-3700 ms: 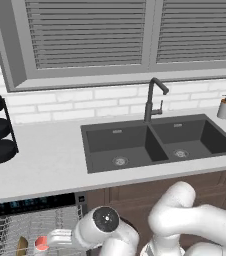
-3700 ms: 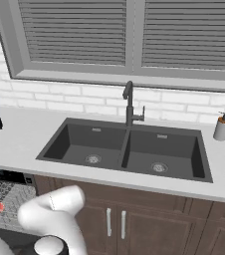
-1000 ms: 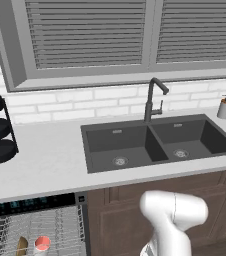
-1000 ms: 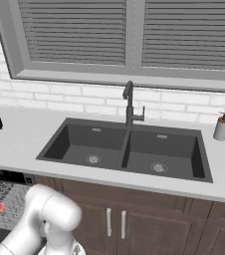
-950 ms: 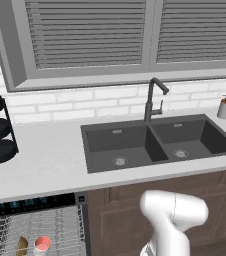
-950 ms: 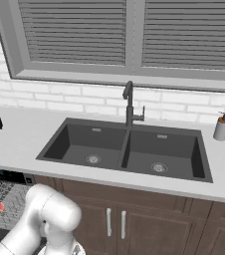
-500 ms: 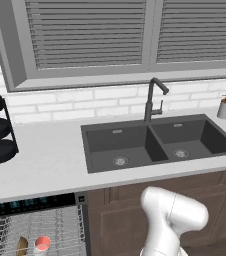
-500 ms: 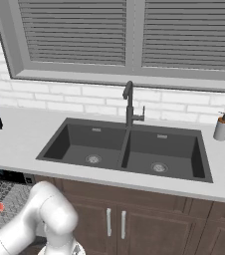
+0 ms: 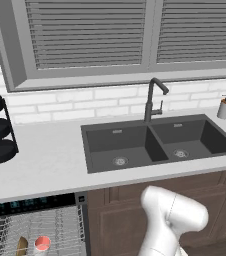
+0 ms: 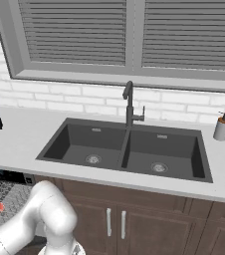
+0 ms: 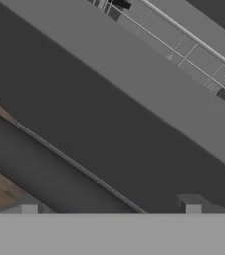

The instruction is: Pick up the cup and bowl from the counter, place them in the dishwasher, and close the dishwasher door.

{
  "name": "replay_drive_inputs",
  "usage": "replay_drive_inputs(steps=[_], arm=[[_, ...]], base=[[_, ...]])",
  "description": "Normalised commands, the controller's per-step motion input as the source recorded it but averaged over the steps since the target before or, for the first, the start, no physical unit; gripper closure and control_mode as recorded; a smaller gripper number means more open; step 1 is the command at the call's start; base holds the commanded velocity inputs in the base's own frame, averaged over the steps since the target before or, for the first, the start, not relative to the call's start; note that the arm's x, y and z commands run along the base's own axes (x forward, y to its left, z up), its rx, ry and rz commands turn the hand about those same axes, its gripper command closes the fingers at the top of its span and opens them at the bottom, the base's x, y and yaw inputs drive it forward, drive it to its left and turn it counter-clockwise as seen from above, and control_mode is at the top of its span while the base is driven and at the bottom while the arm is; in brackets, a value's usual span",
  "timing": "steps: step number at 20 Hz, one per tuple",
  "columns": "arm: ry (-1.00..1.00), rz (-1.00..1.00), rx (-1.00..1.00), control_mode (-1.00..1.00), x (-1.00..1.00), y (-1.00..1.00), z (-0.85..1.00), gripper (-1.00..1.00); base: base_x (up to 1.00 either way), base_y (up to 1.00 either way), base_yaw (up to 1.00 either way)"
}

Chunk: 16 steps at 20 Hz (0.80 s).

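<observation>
Below the hand, the lowered dishwasher door (image 11: 109, 134) is seen running diagonally, rack (image 11: 184, 45) beyond, cup (image 9: 42, 244) and bowl (image 9: 21, 246) loaded; gripper opening cannot be told.

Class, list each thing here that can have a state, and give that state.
dishwasher: open, rack showing.
dishwasher door: lowered, not shut.
cup: upright in the dishwasher rack.
bowl: on edge, beside the cup.
gripper: open, holding nothing.
soap dispenser: upright on the counter.
</observation>
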Motion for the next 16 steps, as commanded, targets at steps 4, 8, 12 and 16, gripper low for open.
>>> replay_drive_inputs(steps=[4, 8, 12, 16], arm=[[-0.38, -0.10, -0.13, -1.00, 0.01, 0.00, -0.99, -1.00], [-0.37, -0.06, -0.09, -1.00, -0.61, 0.09, -0.64, -1.00], [-0.33, 0.00, -0.06, -1.00, -1.00, 0.34, -0.51, -1.00], [-0.29, 0.03, -0.06, -1.00, -1.00, 0.69, -0.21, -1.00]], base=[[0.00, 0.00, 0.00], [0.00, 0.00, 0.00], [0.00, 0.00, 0.00], [0.00, 0.00, 0.00]])
